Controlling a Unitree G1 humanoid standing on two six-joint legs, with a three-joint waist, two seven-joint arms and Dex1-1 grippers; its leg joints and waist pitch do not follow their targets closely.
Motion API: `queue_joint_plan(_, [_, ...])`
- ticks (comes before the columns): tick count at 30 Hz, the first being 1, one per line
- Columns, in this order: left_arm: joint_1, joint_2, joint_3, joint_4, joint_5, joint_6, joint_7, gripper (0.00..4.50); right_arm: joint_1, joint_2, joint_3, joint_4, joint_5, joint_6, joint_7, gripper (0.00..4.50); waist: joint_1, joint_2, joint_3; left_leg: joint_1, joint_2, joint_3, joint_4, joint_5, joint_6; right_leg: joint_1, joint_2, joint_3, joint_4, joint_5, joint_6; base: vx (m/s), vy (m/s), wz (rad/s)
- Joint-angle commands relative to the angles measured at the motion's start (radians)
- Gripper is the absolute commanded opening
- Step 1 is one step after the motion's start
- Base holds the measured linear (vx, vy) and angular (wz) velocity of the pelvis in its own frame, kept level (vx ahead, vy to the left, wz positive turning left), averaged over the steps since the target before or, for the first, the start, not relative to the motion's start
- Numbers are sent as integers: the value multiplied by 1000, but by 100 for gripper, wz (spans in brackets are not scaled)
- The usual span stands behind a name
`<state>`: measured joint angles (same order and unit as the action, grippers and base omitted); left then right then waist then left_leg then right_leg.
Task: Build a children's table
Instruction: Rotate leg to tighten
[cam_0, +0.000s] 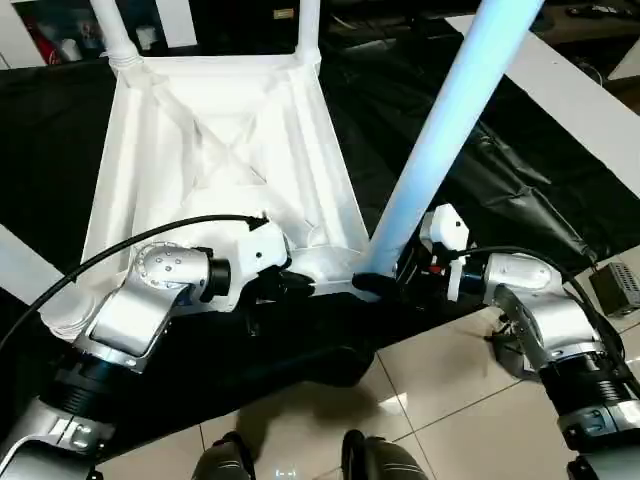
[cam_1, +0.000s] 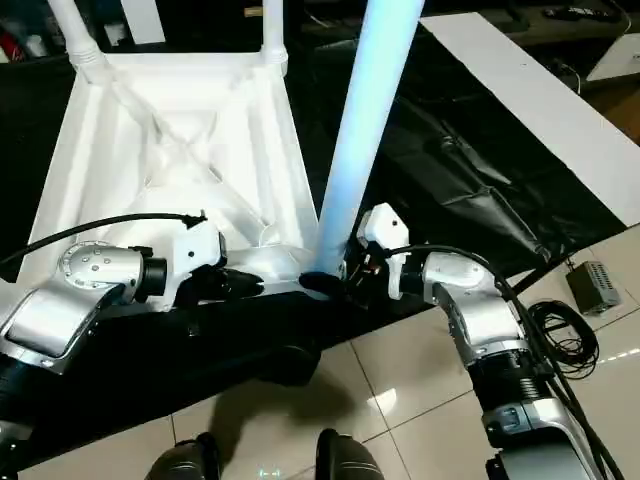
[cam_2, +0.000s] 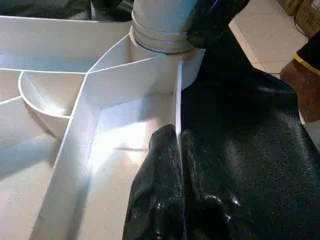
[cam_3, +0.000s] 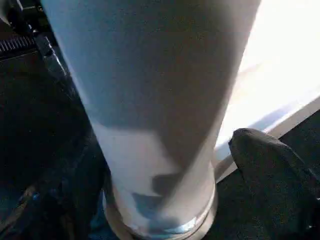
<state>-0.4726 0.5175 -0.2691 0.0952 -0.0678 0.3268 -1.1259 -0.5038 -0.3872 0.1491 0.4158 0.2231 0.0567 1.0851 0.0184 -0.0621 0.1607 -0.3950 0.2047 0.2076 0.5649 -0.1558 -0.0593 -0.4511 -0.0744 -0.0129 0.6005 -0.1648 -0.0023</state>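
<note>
Right claw (cam_1: 335, 278) stands spread about the foot of the near-right leg (cam_0: 440, 140), which rises upright from its corner socket. Left claw (cam_0: 300, 285) is pinching the near rim of the inverted tabletop (cam_0: 215, 150). Black sheeting (cam_0: 520, 170) covers the work table; two legs stand far.

Silver metal forearms, rounded joint housings with small screws on left arm (cam_0: 150, 290). White wrist housings, black cuffs. Thin black cable loops over left arm; right arm (cam_0: 540, 310) has cables too (red bit near wrist, maybe connector). Black glossy claw fingers (cam_2: 160, 200).
</note>
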Motion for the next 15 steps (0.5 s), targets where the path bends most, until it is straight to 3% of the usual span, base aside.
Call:
queue_joint_plan(1, [23, -5, -21, -12, -27, -2, -25, 0, -6, -4, 0, 10, -5, 7, 6, 384, -2, -5, -74, 26, 19, -2, -48, -125, 92, 61, -38, 31, -51, -120, -248, 0, 0, 0])
queue_joint_plan(7, [30, -3, -17, -16, -28, 4, -24, 0, -10, -4, 12, 14, -4, 9, 9, 321, -2, -6, -74, 26, 19, -1, -46, -98, 109, 61, -37, 30, -47, -87, -252, 0, 0, 0])
queue_joint_plan(15, [21, -35, -13, 21, -22, 22, 24, 0, -8, 42, -12, 65, -34, -5, -95, 269, -5, -4, -75, 24, 18, -2, -46, -120, 93, 61, -38, 29, -50, -123, -252, 0, 0, 0])
